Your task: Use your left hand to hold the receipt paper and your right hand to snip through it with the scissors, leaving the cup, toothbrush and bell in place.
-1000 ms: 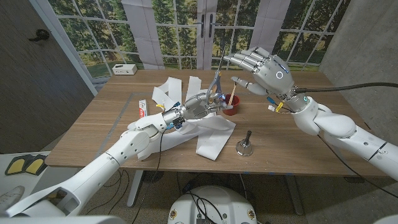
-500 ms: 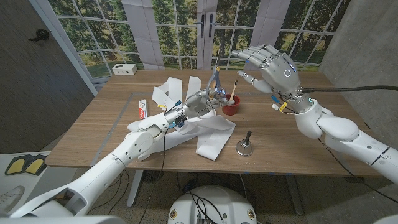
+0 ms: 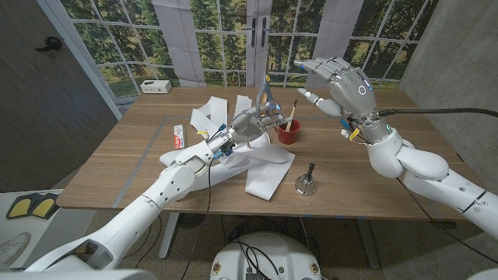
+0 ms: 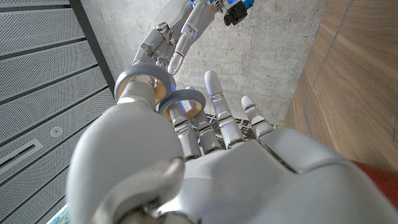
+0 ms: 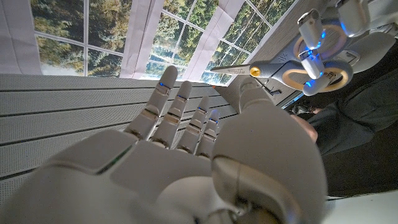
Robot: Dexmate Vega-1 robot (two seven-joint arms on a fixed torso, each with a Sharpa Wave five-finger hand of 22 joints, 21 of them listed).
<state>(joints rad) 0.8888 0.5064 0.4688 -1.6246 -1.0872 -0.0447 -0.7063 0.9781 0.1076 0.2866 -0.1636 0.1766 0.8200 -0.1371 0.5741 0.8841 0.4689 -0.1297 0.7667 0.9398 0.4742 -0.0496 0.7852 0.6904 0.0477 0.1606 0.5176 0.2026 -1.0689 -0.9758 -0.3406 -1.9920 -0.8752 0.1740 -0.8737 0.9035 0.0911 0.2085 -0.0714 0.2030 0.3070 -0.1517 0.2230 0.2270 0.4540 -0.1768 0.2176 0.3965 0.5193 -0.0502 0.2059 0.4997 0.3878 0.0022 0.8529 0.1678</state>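
left hand (image 3: 250, 124): raised over the table just left of the cup, clamped on the scissors, fingers through the handle rings; in the left wrist view the hand (image 4: 205, 168) fills the lower part with the rings past its fingers.
scissors (image 3: 267, 95): held upright-ish, blades pointing up above the left hand, just left of the cup; the grey-blue handle rings (image 4: 163, 93) sit on the fingers; in the right wrist view the scissors (image 5: 292, 65) lie with blades shut and pointing toward the right hand.
right hand (image 3: 340, 84): in the air right of the cup and above it, fingers straight and together, thumb apart, holding nothing; its back shows in the right wrist view (image 5: 186, 155).
paper (image 3: 261, 167): long white strip, crumpled and folded, lying on the table left of the cup and running toward the near edge; neither hand holds it.
cup (image 3: 288, 133): red, standing mid-table.
toothbrush (image 3: 291, 115): standing tilted in the cup.
bell (image 3: 305, 181): metal, on the table in front of the cup, just right of the paper's near end.
tube (image 3: 178, 135): white and red, flat on the table well left of the cup.
table (image 3: 373, 171): wood.
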